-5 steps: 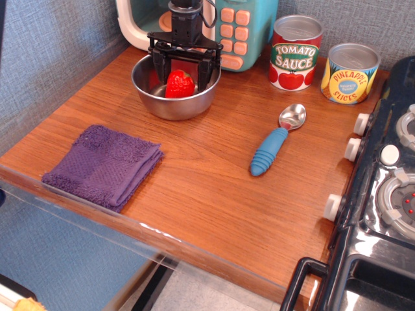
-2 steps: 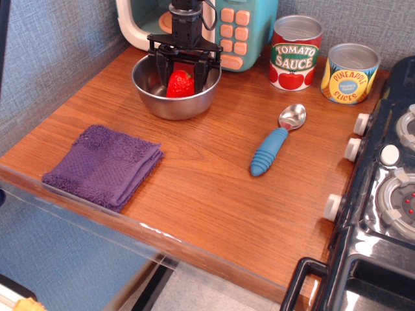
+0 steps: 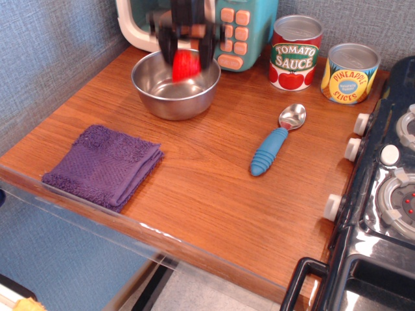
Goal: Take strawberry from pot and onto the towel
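While the gripper [image 3: 186,59] is squeezing the strawberry [image 3: 185,65] above the pot [image 3: 175,87], the towel [image 3: 105,164] is waiting lower left.

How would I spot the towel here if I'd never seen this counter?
Start at the wooden counter and go to its front left corner. The towel lies flat there, apart from the metal bowl behind it. It is the only purple, fuzzy, folded cloth.

Pot [image 3: 175,91]: polished metal, mirror-bright. Towel [image 3: 104,165], at its 7 o'clock: fuzzy purple terry cloth, matt. Countertop [image 3: 214,188]: smooth wood-grain. Spoon [image 3: 275,142]: shiny bowl, ribbed blue plastic handle. Strawberry [image 3: 186,63]: glossy red.
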Motion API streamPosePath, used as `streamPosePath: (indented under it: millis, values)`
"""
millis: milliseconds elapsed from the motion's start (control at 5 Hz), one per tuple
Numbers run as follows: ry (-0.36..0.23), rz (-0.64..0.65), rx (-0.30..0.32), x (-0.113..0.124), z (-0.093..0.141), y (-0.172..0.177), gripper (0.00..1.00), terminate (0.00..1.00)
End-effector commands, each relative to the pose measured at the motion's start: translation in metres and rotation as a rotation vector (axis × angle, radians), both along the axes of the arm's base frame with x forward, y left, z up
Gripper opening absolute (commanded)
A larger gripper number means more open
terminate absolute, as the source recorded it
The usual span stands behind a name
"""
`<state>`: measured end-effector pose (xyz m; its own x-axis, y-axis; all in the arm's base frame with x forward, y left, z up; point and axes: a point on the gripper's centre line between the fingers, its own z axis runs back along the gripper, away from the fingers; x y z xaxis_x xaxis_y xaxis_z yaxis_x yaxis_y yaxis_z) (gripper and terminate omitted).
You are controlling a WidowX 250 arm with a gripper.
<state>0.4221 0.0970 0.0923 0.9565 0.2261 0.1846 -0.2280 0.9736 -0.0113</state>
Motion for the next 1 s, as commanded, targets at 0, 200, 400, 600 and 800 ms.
streamPosePath:
  millis: [0,200,400,600,800]
  values:
    - [-0.060,0.030,0.062,-0.068,0.042,0.007,0.00,0.00]
    - [0.023,0.062,0.082,-0.109,0.027,0.018,0.00,0.00]
    - [0.096,0.099,0.080,-0.133,0.008,0.026,0.00,0.00]
    - [0.155,0.079,0.073,-0.138,-0.009,0.023,0.00,0.00]
    - [0.178,0.052,0.072,-0.142,-0.016,0.017,0.00,0.00]
